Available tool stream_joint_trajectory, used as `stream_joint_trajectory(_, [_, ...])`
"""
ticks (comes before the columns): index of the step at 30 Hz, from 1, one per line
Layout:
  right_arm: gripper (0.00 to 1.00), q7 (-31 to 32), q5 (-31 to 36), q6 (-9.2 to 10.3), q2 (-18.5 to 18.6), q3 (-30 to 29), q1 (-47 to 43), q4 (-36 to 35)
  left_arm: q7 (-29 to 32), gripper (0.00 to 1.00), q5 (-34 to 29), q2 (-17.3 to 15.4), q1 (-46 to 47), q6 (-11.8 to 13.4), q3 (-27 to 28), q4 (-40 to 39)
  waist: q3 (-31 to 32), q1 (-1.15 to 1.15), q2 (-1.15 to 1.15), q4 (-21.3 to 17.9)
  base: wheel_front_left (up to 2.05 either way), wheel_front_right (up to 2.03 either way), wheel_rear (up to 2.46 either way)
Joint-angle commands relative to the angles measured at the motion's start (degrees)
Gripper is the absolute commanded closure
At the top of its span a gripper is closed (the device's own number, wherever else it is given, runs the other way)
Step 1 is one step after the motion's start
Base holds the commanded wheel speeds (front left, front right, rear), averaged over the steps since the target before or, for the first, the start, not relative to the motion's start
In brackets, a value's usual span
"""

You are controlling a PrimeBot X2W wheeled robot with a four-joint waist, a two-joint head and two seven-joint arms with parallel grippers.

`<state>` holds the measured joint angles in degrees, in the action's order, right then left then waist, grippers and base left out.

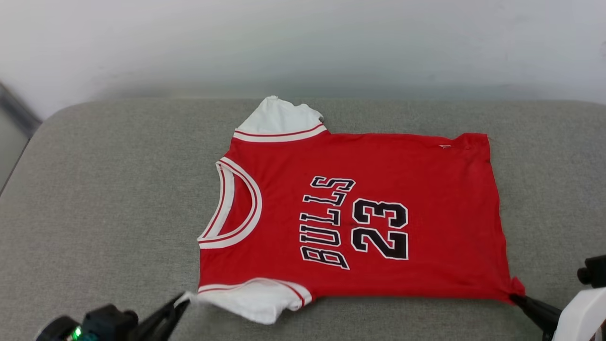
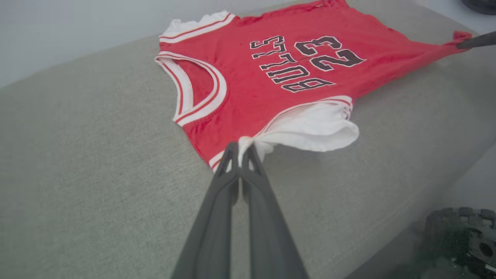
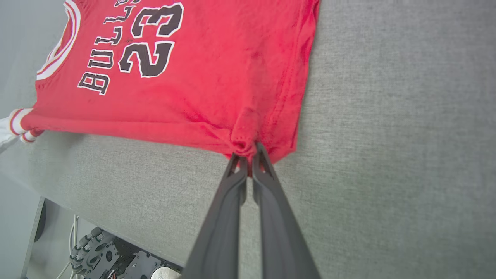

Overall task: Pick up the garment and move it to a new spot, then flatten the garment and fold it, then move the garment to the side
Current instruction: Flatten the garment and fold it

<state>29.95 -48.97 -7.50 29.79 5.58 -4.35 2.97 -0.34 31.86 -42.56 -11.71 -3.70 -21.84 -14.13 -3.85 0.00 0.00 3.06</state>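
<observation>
Clamping left gripper (image 2: 241,150) on the Bulls jersey (image 1: 360,213) white sleeve (image 2: 310,130), right gripper (image 3: 248,152) clenching its hem corner (image 3: 243,133), atop grey cushion (image 1: 104,199)

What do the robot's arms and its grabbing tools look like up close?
The left tool and right tool each have two long, slim, dark grey fingers tapering to thin tips, with a small triangular opening near the end. The left wrist is black with a green light; the right forearm has a smooth white shell.
</observation>
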Motion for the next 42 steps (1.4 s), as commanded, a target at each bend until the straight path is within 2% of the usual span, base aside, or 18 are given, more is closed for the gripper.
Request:
stream_joint_trajectory(1, [1.0,0.29,-0.44,0.02,-0.36,-0.65,1.39,-0.92,-0.93,1.0,-0.18,0.13,1.7,0.22,0.76,-0.29,-0.79,0.0,0.0,-0.22,0.0,0.0,0.0])
stream_joint_trajectory(6, [1.0,2.09,-0.68,0.02,-1.09,-2.31,4.26,-2.86,-2.04,1.0,-0.65,0.49,7.22,-0.26,2.16,0.12,-3.45,0.0,0.0,-0.73,0.0,0.0,0.0])
stream_joint_trajectory(11, [1.0,3.62,1.71,0.02,-1.92,-2.21,8.67,-2.84,-1.15,1.0,-1.92,1.35,14.01,-1.04,1.24,2.38,-7.01,0.0,0.0,-1.37,0.0,0.0,0.0])
stream_joint_trajectory(23, [1.0,4.66,7.36,0.02,-4.54,-0.98,18.97,2.23,-1.96,1.0,-2.21,3.45,29.04,-3.22,-2.0,14.74,-13.8,0.0,0.0,-2.03,0.0,0.0,0.0])
stream_joint_trajectory(34, [1.0,3.76,10.45,0.02,-5.62,0.99,23.41,7.33,-2.24,1.0,-0.6,6.48,36.57,-3.63,-6.47,26.85,-15.2,0.0,0.0,-2.03,0.0,0.0,0.0])
stream_joint_trajectory(35, [0.05,3.47,10.84,0.02,-5.7,1.28,23.73,7.62,-2.32,0.0,-0.6,6.87,37.05,-3.65,-6.86,27.94,-15.01,0.0,0.0,-2.04,0.0,0.0,0.0])
stream_joint_trajectory(36, [0.0,3.34,11.09,0.02,-5.92,1.61,23.83,7.89,-2.79,0.0,-0.33,7.45,37.6,-3.66,-6.81,29.07,-14.76,0.0,0.0,-2.07,0.0,0.0,0.0])
stream_joint_trajectory(39, [0.0,2.61,11.85,0.02,-6.05,2.33,24.13,8.08,-4.21,0.0,0.02,8.98,38.35,-3.57,-6.92,32.14,-13.55,0.0,0.0,-2.22,0.0,0.0,0.0])
stream_joint_trajectory(42, [0.0,2.57,13.34,0.02,-5.64,3.42,24.08,7.24,-6.2,0.0,0.32,10.16,38.36,-2.09,-6.14,34.02,-12.08,0.0,0.0,-2.4,0.0,0.0,0.0])
